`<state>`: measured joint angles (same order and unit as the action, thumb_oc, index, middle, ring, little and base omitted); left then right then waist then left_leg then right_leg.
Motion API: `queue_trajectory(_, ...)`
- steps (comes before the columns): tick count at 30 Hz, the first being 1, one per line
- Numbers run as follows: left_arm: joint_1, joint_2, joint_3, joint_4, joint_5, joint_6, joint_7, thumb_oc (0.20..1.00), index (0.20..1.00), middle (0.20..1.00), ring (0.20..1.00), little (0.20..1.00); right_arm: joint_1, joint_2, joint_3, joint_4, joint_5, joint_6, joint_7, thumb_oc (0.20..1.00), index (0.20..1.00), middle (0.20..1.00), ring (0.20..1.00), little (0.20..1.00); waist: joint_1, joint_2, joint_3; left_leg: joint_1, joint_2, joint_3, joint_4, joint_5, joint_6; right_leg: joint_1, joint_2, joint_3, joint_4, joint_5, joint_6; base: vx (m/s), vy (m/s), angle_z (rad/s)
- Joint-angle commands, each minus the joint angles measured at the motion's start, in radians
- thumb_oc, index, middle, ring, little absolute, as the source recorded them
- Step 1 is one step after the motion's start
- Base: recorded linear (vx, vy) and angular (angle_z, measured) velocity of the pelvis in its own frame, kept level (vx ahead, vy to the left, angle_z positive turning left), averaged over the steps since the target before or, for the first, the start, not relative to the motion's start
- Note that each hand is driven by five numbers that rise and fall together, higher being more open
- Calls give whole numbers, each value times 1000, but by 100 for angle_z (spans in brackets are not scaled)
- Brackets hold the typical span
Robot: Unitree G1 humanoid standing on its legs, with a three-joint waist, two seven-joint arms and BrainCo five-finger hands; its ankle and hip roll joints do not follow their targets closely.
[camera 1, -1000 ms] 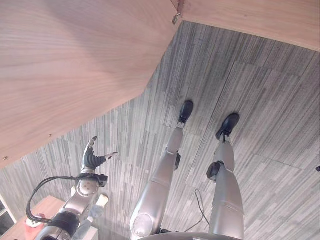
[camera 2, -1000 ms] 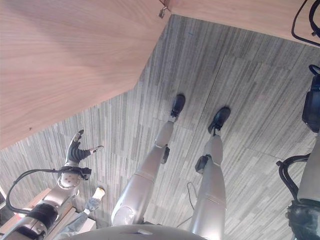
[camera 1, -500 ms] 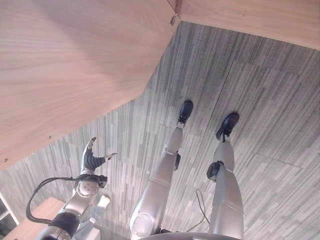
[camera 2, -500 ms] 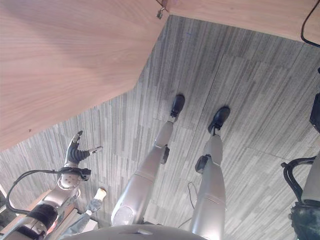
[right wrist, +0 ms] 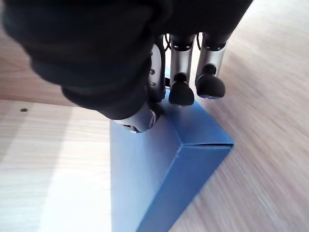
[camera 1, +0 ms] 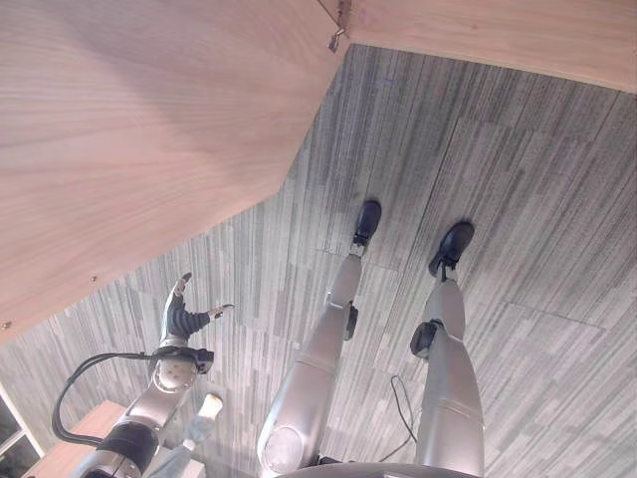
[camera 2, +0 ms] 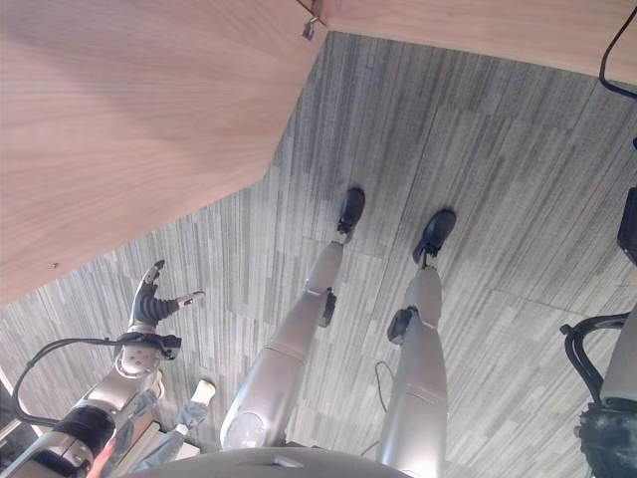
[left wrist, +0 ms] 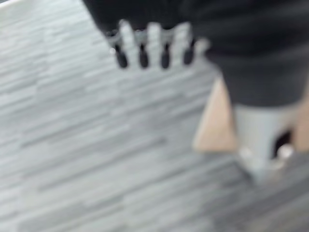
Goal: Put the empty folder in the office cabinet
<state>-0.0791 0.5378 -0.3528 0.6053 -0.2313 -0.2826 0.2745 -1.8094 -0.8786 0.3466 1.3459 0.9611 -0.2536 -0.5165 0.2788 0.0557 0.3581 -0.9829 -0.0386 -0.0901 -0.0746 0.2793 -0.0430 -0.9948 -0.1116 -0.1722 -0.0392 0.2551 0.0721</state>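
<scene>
On the cabinet shelf: a blue folder (right wrist: 164, 159) stands upright on the pale wood board (right wrist: 270, 159), seen in the right wrist view.
Right hand: the hand (right wrist: 145, 72) is closed on the folder's top edge, its thumb pressed on one blue face and dark fingertips (right wrist: 181, 93) curled onto the other side.
Folder direction: its folded spine edge runs down toward the board; the long axis rises from the board up into the hand.
Folder position: near the shelf's back edge, where the board meets a second wood panel (right wrist: 34, 82) behind it; a small screw hole (right wrist: 23, 110) sits in the board close by.
Writing: no print can be made out on the folder's blue faces.
Hidden or cut off: the folder's top edge lies under the hand, its lower part runs out of view, and how its foot sits on the board cannot be told.
Left hand: the hand (camera 1: 183, 317) hangs low over the grey carpet (camera 1: 518, 179), fingers straight and spread, thumb out to the side, holding nothing.
Overhead: a wood cabinet door (camera 1: 149, 139) fills the upper left of the eye views, with a metal latch (camera 1: 336, 40) at its top corner.
Blurred: in the left wrist view, a pale wood shape (left wrist: 215, 125) beyond the hand cannot be identified.
</scene>
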Motion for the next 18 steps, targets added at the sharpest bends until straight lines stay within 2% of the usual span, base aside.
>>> queue_trajectory(1, 93, 31, 10, -9, -23, 4, 5, 1000, 1000, 1000, 1000, 1000, 80, -4, 143, 22, -10, 1, 52, 200, 200, 200, 200, 200, 11, -19, -48, 71, 125, 59, -13, -118, -119, 71, -73, 64, -41, -104, 120, 0, 0, 0)
queue_trajectory(3, 99, 33, 15, -16, -25, 2, -1, 1000, 1000, 1000, 1000, 1000, 83, 3, 157, 14, 8, 3, 82, 200, 200, 200, 200, 200, 12, -21, -50, 71, 125, 58, -13, -117, -119, 72, -72, 63, -40, -104, 119, 35, -9, 0)
queue_trajectory(4, 100, 34, 17, -18, -25, 3, -3, 1000, 1000, 1000, 1000, 1000, 82, 6, 163, 11, 14, 4, 92, 200, 200, 200, 200, 200, 14, -24, -58, 81, 128, 55, -13, -141, -122, 84, -70, 68, -45, -127, 124, 68, -24, -1)
queue_trajectory(5, 103, 35, 18, -21, -26, 2, -6, 1000, 1000, 1000, 1000, 1000, 82, 7, 168, 6, 21, 3, 103, 200, 200, 200, 200, 200, 14, -25, -58, 82, 129, 53, -13, -141, -122, 85, -68, 67, -45, -128, 123, 0, 0, 0)
queue_trajectory(6, 107, 38, 18, -24, -28, 2, -11, 1000, 1000, 1000, 1000, 1000, 83, 9, 173, 2, 29, 2, 117, 200, 200, 200, 200, 200, 14, -24, -51, 73, 126, 54, -13, -117, -120, 75, -70, 59, -39, -107, 117, 0, 0, 0)
queue_trajectory(7, 108, 39, 18, -26, -29, 1, -13, 1000, 1000, 1000, 1000, 1000, 82, 11, 177, -3, 35, 0, 124, 200, 200, 200, 200, 200, 16, -27, -59, 81, 130, 52, -13, -139, -124, 86, -68, 63, -44, -129, 122, 0, 0, 0)
queue_trajectory(8, 113, 42, 17, -29, -32, 0, -18, 1000, 1000, 1000, 1000, 1000, 80, 12, 181, -11, 53, -6, 143, 200, 200, 200, 200, 200, 19, -28, -60, 80, 129, 51, -13, -137, -125, 87, -68, 62, -44, -129, 123, 0, 0, 0)
queue_trajectory(9, 113, 42, 16, -30, -32, -1, -18, 1000, 1000, 1000, 1000, 1000, 80, 12, 181, -11, 55, -7, 144, 200, 200, 200, 200, 200, 19, -26, -52, 72, 127, 53, -13, -114, -122, 76, -70, 56, -39, -107, 118, 0, 0, 0)
queue_trajectory(10, 115, 44, 15, -32, -33, 0, -22, 1000, 1000, 1000, 1000, 1000, 79, 13, 183, -14, 63, -8, 153, 200, 200, 200, 200, 200, 22, -27, -61, 81, 129, 50, -13, -137, -126, 87, -68, 61, -44, -129, 123, 0, 0, 0)
queue_trajectory(18, 125, 53, 1, -35, -38, 5, -49, 1000, 1000, 1000, 1000, 1000, 80, 13, 181, -4, 92, -11, 180, 200, 200, 200, 200, 200, 33, -30, -67, 82, 127, 46, -13, -133, -129, 95, -70, 57, -44, -128, 124, 8, -1, 0)
